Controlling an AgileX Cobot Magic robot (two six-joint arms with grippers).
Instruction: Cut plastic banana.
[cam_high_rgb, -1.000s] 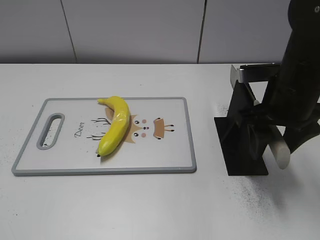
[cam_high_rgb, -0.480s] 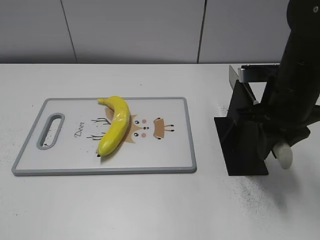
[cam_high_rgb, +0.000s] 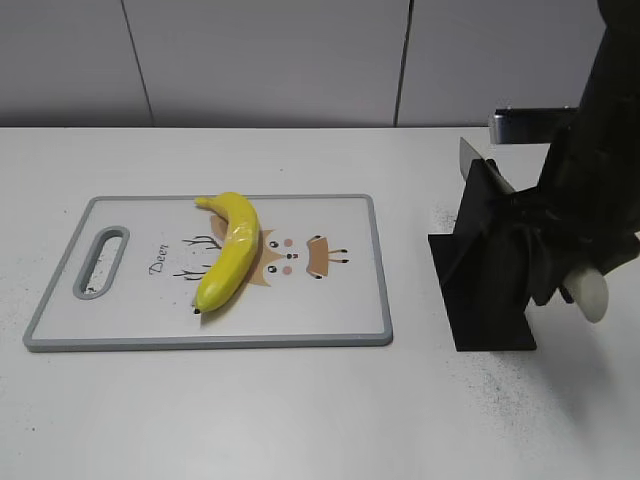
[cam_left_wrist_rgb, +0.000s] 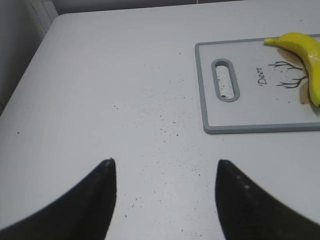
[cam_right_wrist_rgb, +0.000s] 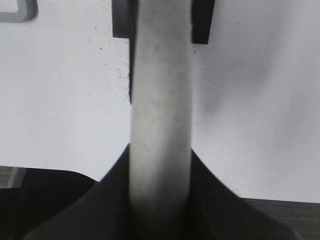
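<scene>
The plastic banana (cam_high_rgb: 232, 255), glossy yellow and curved, lies on the white grey-rimmed cutting board (cam_high_rgb: 330, 300); it also shows at the right edge of the left wrist view (cam_left_wrist_rgb: 305, 50). My right gripper (cam_high_rgb: 572, 278) is shut on the white round handle (cam_right_wrist_rgb: 161, 75) of a knife, whose silver blade (cam_high_rgb: 525, 125) pokes out above the black knife stand (cam_high_rgb: 490, 270). The handle's end (cam_high_rgb: 592, 297) points down and to the right. My left gripper (cam_left_wrist_rgb: 164, 165) is open and empty over bare table, left of the board (cam_left_wrist_rgb: 250, 112).
The black stand's base sits on the white table right of the board. The stand's dark slot pieces (cam_right_wrist_rgb: 122, 20) show at the top of the right wrist view. A grey wall runs behind the table. Dark specks dot the tabletop.
My right gripper has moved right and a little up with the knife handle; the blade's tip has hardly moved at the stand's top. Banana and board have not moved.
</scene>
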